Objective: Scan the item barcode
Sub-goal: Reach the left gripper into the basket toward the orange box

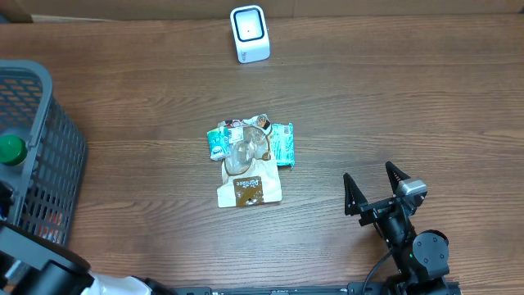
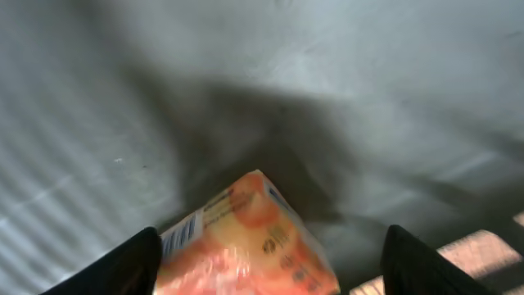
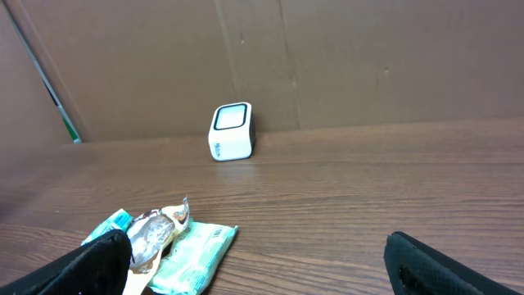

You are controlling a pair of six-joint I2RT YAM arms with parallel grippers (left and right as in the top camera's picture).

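**Left claw** (image 2: 272,246), wrist view. You see its jaws parted around an orange packet (image 2: 254,238), which lies between the two fingers. The packet's barcode (image 2: 182,233) sits on the side next to one finger (image 2: 123,266), and a gap separates the packet from the other finger, so there is no grip.

**Right claw** (image 1: 368,174), overhead view. Its jaws are spread wide and hold nothing. A heap of wrappers (image 1: 250,160) lies ahead of it and to its left. The white scanner (image 1: 249,33) stands farther ahead, beyond that heap.
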